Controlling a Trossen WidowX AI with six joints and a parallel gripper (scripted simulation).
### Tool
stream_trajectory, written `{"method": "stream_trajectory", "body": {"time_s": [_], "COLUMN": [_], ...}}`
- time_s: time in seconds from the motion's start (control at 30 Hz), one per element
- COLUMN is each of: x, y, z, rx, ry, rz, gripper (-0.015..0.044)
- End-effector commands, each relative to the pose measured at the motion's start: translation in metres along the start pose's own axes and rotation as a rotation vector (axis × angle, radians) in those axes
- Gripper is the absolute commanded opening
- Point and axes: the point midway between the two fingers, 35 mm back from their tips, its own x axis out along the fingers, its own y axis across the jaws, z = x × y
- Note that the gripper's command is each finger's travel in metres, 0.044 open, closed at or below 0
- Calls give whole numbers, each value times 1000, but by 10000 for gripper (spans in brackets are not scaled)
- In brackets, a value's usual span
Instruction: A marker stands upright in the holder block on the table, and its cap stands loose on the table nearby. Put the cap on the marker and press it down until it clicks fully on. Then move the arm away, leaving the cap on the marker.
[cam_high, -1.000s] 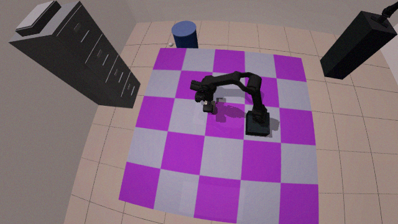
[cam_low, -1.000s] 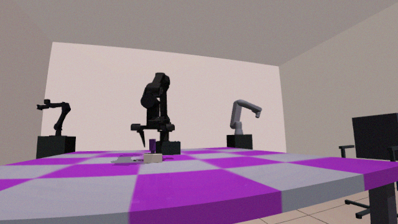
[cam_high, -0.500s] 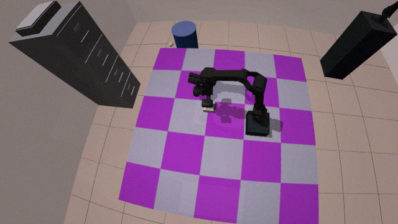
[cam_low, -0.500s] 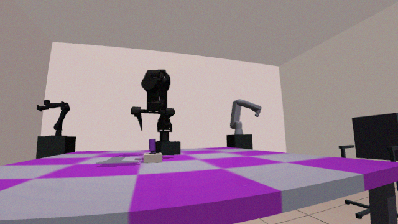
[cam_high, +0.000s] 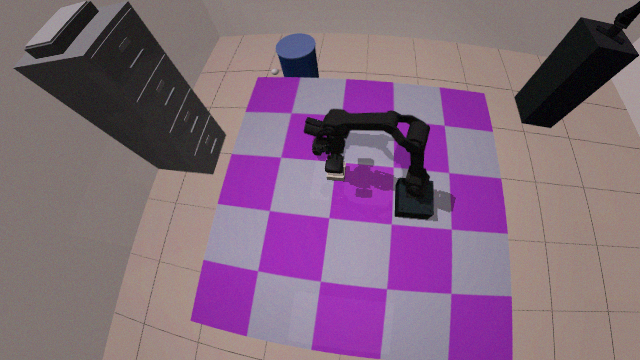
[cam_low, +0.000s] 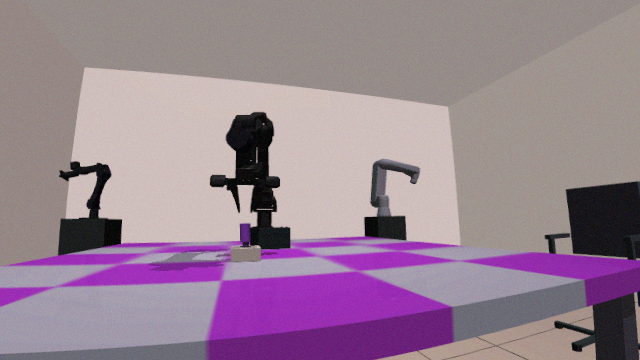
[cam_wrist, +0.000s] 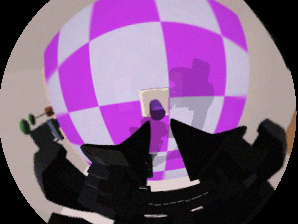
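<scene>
A black six-joint robot arm (cam_high: 370, 121) (cam_low: 250, 132) is mounted on a dark box-shaped base (cam_high: 414, 207) (cam_low: 281, 238) on a table checkered in purple and pale grey (cam_high: 360, 250) (cam_low: 330, 305) (cam_wrist: 125, 50). Its black two-fingered gripper (cam_high: 334, 164) (cam_low: 246, 211) (cam_wrist: 160, 121) is pointed downward above a small cream rectangular holder block (cam_high: 333, 178) (cam_low: 245, 254) (cam_wrist: 146, 95). The fingers are parted by a modest gap, and nothing is held between them. A purple cylindrical cap (cam_low: 245, 233) (cam_wrist: 157, 110) is seen upright over the block, below the fingertips and apart from them (a short dark section is visible beneath it). Whether the cap is fully seated cannot be told. A tall dark drawer cabinet (cam_high: 150, 100) left of the table and a blue cylinder (cam_high: 296, 47) behind it are shown from above.
</scene>
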Motion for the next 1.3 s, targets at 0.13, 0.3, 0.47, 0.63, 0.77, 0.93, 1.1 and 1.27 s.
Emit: {"method": "stream_trajectory", "body": {"time_s": [0.13,0.3,0.47,0.63,0.77,0.93,1.1,1.27], "x": [-1,-1,0,6,12,19,26,32], "y": [0,0,0,0,0,0,0,0], "z": [0,0,0,1,1,1,1,1], "rx": [6,6,6,6,6,6,6,6], "ry": [-5,-5,-5,-5,-5,-5,-5,-5], "rz": [0,0,0,0,0,0,0,0], "gripper": [0,0,0,0,0,0,0,0]}}
